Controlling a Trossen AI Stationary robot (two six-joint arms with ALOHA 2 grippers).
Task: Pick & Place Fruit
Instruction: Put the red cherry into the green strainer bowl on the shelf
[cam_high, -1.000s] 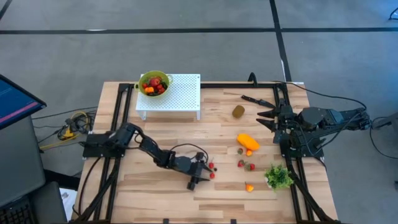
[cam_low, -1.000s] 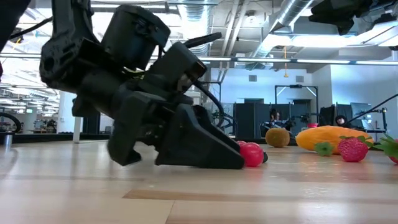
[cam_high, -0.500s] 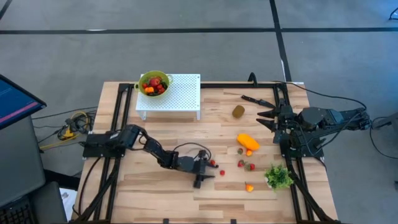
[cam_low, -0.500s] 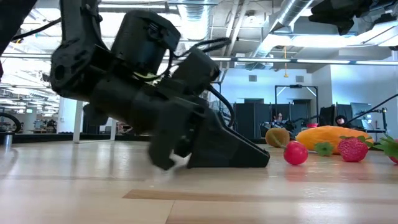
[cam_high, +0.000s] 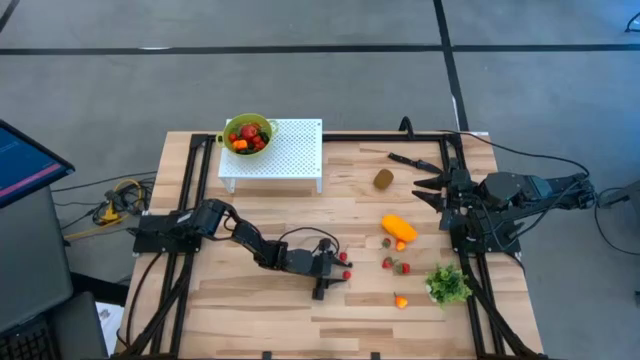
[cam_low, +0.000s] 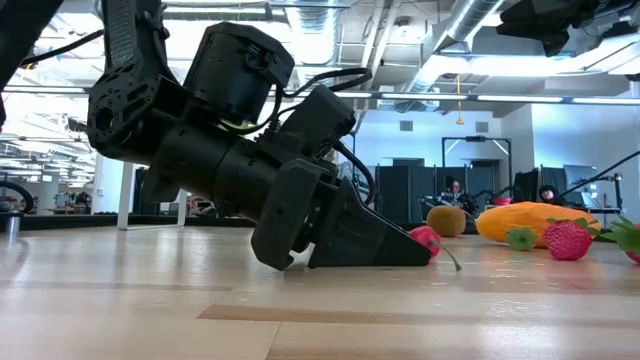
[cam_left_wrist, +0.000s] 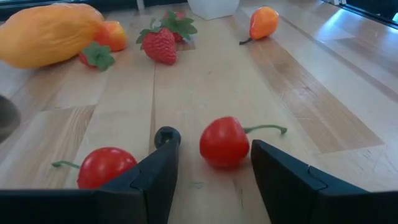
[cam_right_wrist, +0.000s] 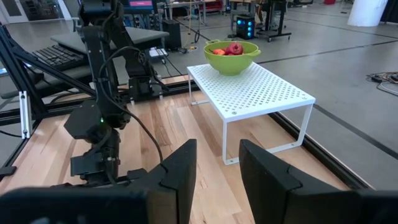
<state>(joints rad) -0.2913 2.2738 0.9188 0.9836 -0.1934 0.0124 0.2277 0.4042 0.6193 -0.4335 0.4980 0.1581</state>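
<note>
My left gripper (cam_high: 338, 270) has slid along the table toward the right (it was farther back a second ago). Now one red cherry (cam_left_wrist: 224, 142) sits between its open fingers.

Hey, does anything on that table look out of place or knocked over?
Nothing is spilled or damaged. The left hand lies low on the table, open around a loose cherry, not gripping it.
</note>
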